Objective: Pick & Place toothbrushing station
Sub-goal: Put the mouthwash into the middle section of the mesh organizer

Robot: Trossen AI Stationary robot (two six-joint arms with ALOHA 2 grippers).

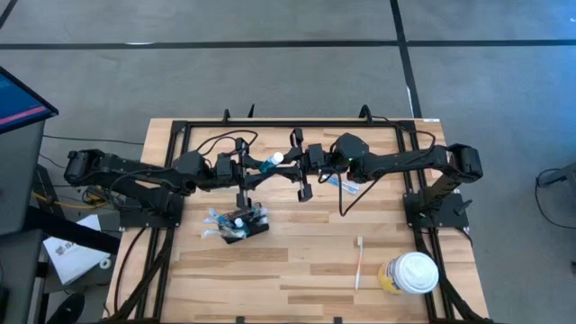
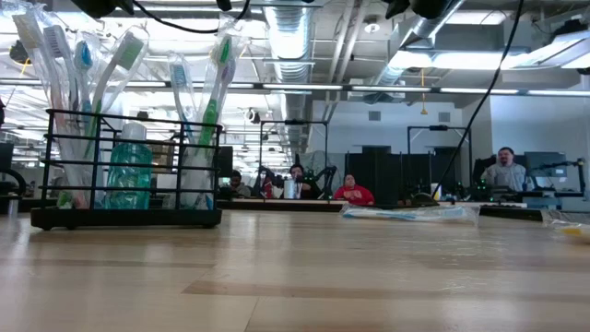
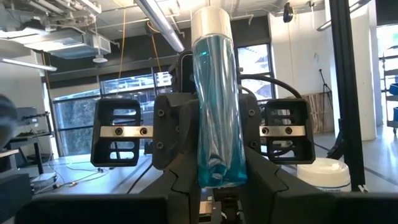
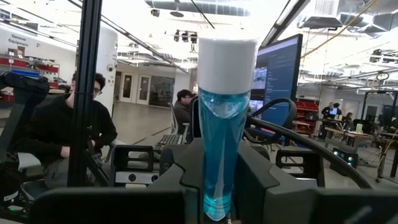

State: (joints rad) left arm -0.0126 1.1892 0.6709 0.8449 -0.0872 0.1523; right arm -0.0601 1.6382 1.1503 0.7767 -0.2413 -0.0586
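A blue tube with a white cap (image 1: 273,161) hangs high above the table's middle, where my two arms meet. It stands upright, cap up, in both wrist views (image 3: 217,106) (image 4: 222,143). My left gripper (image 1: 261,167) comes at it from the table's left and my right gripper (image 1: 292,163) from the right; both are shut on it. The toothbrushing station (image 1: 241,222) (image 2: 124,171), a black wire holder with wrapped toothbrushes and a teal bottle, stands on its base on the table, below and nearer than the grippers. My left gripper holds the tube's lower end (image 3: 221,177), pinched between its two fingers, coming about level from the table's left. The tube stands upright above the fingers, clear of the table. My own fingers hide the exact place of contact. My right gripper closes on the tube's narrow lower end (image 4: 214,208) between its two fingers, coming about level from the table's right, facing the left gripper. The tube rises upright from the fingers with its cap on top. The place of contact lies at the picture's lower edge.
A wrapped toothbrush (image 1: 342,183) (image 2: 410,212) lies on the table under the right arm. A white toothbrush (image 1: 359,261) lies near the front right, beside a yellowish cup with a white lid (image 1: 412,273). A black frame rims the table. People sit in the room beyond.
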